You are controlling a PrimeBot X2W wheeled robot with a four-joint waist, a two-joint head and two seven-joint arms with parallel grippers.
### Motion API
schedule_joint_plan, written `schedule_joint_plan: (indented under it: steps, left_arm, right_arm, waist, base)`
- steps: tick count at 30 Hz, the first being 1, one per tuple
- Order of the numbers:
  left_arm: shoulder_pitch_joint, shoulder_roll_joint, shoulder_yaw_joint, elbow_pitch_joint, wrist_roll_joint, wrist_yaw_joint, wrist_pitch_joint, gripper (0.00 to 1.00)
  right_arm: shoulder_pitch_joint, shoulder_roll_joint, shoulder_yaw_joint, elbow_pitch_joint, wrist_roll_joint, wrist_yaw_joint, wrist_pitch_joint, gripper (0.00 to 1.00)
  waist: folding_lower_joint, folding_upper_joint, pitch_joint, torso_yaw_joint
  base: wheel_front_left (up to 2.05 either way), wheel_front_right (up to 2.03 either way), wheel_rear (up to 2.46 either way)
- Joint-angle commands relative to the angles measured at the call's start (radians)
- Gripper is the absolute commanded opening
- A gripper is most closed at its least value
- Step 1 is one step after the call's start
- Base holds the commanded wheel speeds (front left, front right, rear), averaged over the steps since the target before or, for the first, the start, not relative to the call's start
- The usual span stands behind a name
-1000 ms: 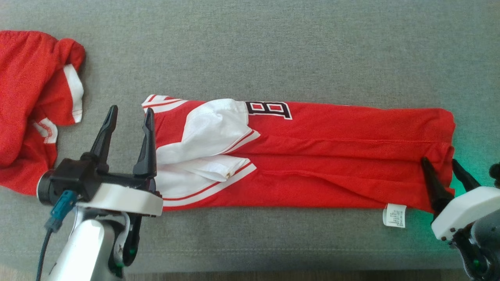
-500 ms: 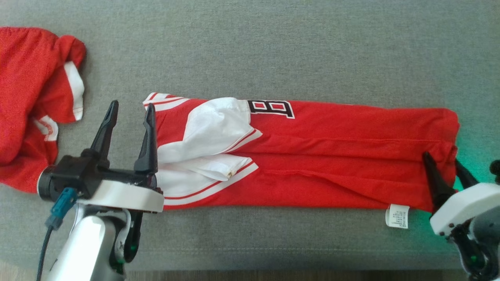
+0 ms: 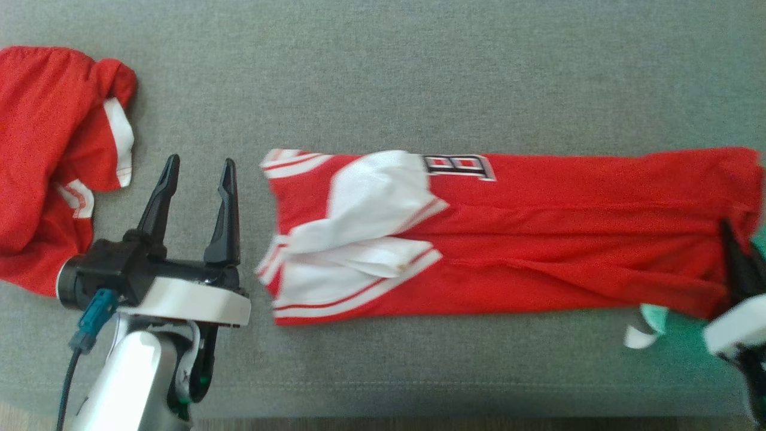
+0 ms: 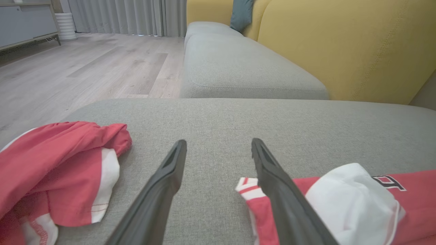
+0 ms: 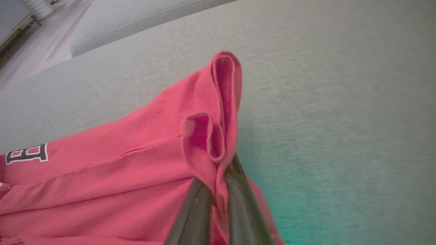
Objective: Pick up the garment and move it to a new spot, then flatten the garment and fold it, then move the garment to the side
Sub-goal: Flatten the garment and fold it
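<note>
Head view, garment: the red garment (image 3: 538, 239) lies as a long narrow band on the grey sofa cushion (image 3: 419, 78). Its white sleeves are tucked on top at the end toward my left.
Head view, left hand: my left hand (image 3: 200, 164) stands wide and empty, just beside the sleeve end and apart from it. A second red garment (image 3: 54, 155) lies further left.
Head view, right hand: my right hand (image 3: 739, 257) sits at the hem end, blurred.
Left wrist view: fingers apart over bare cushion, with the sleeve end beside one finger.
Right wrist view: fingers pinched narrow on the hem, cloth bunched between them.
Progress: I judge the lengthwise folds done. The crosswise fold and the move aside remain.
</note>
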Motion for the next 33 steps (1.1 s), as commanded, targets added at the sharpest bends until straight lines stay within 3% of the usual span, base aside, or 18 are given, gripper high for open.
schedule_joint_plan:
  steps: [1, 8, 18, 22, 28, 33]
  left_arm:
    - [-0.027, 0.018, 0.037, -0.027, 0.001, 0.006, -0.008, 1.0]
    - [-0.015, 0.019, 0.035, -0.023, -0.004, 0.01, -0.01, 1.0]
    - [0.008, 0.015, 0.023, -0.02, -0.01, 0.018, -0.008, 1.0]
    - [0.01, 0.014, 0.017, -0.022, -0.011, 0.019, -0.005, 1.0]
    - [0.01, 0.009, 0.005, -0.022, -0.015, 0.019, -0.003, 1.0]
    - [0.008, 0.005, -0.002, -0.017, -0.018, 0.017, -0.005, 1.0]
  right_arm:
    - [0.022, -0.024, 0.006, -0.038, 0.006, -0.001, -0.005, 0.0]
    - [0.04, -0.037, -0.015, -0.107, 0.008, -0.001, 0.038, 0.0]
    - [-0.04, 0.046, 0.213, -0.314, 0.02, -0.001, 0.192, 0.0]
    - [-0.094, 0.057, 0.331, -0.285, 0.077, -0.001, 0.178, 0.0]
    - [-0.146, 0.058, 0.5, -0.151, 0.265, -0.001, 0.03, 0.0]
    - [-0.185, 0.058, 0.67, -0.026, 0.354, -0.001, -0.074, 0.0]
  waist:
    - [0.0, 0.0, -0.002, -0.001]
    - [0.0, 0.0, -0.034, -0.005]
    - [0.0, 0.0, -0.091, -0.01]
    - [0.0, 0.0, -0.099, -0.008]
    - [0.0, 0.0, -0.106, 0.012]
    - [0.0, 0.0, -0.101, 0.029]
  base:
    - [0.0, 0.0, 0.0]
    - [0.0, 0.0, 0.0]
    - [0.0, 0.0, 0.0]
    - [0.0, 0.0, 0.0]
    - [0.0, 0.0, 0.0]
    - [0.0, 0.0, 0.0]
